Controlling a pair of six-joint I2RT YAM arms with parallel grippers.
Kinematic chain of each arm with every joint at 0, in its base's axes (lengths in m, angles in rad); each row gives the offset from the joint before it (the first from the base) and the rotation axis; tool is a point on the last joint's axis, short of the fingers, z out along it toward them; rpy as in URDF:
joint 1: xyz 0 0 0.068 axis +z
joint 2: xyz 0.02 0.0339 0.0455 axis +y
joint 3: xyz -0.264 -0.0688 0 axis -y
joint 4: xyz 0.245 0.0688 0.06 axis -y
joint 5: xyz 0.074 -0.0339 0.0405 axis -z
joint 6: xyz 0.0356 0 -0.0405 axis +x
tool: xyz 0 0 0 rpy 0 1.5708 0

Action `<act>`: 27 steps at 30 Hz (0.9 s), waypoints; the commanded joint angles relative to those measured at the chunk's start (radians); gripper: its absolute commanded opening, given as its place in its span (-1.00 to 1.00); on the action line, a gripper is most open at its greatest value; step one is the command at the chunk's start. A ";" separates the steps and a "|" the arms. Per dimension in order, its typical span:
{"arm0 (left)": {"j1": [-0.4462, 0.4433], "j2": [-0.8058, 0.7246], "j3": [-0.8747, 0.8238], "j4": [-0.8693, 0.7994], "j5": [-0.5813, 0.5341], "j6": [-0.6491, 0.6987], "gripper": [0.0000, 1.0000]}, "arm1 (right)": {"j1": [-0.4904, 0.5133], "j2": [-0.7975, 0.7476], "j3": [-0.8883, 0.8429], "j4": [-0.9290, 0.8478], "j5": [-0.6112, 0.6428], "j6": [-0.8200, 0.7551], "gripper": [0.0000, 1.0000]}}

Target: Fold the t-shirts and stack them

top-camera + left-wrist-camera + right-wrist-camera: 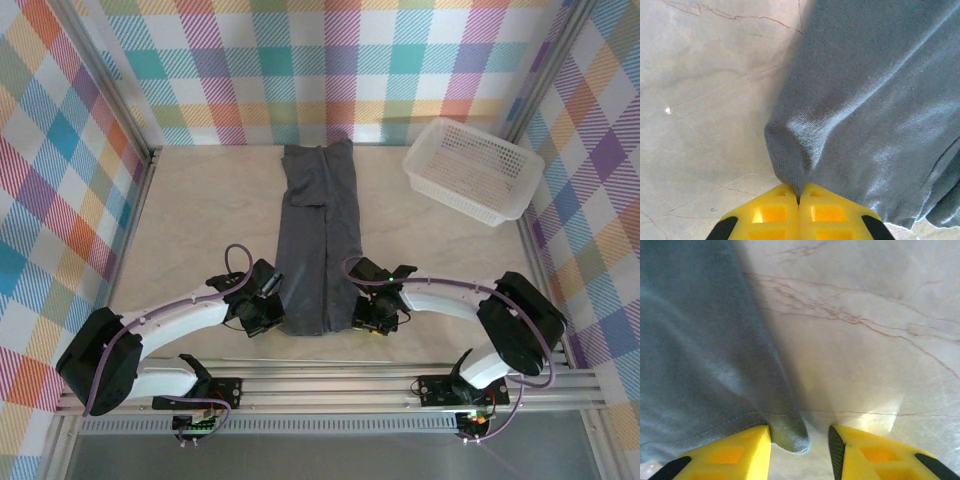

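Note:
The dark charcoal-grey t-shirt (318,235) lies folded into a long narrow strip down the middle of the table. My left gripper (270,292) is at its near left edge, and in the left wrist view the yellow fingers (775,212) are shut on a pinched ridge of the t-shirt (870,100). On the other side, my right gripper (364,302) sits at the strip's near right corner. Its yellow fingers (875,452) are open, and the hemmed corner of the t-shirt (705,360) lies in the gap between them, against the left finger.
A white perforated basket (472,168) stands at the back right of the marble-patterned table (200,215). Plaid walls enclose the table on three sides. An aluminium rail (330,385) carries both arm bases along the near edge.

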 commanded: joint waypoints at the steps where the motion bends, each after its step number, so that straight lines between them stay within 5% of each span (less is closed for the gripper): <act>1: -0.011 -0.029 0.001 -0.033 -0.013 -0.012 -1.00 | 0.008 0.020 0.036 -0.012 0.027 -0.011 -0.23; 8: -0.011 -0.027 0.003 -0.031 -0.011 -0.008 -1.00 | 0.014 0.097 0.123 -0.021 0.008 -0.026 -0.38; 16: -0.011 -0.045 0.002 -0.036 -0.015 -0.010 -1.00 | 0.016 0.104 0.109 -0.029 0.029 0.000 -1.00; 27: -0.011 -0.083 -0.029 -0.075 0.043 0.043 -1.00 | 0.062 -0.092 -0.001 -0.125 0.037 0.041 -1.00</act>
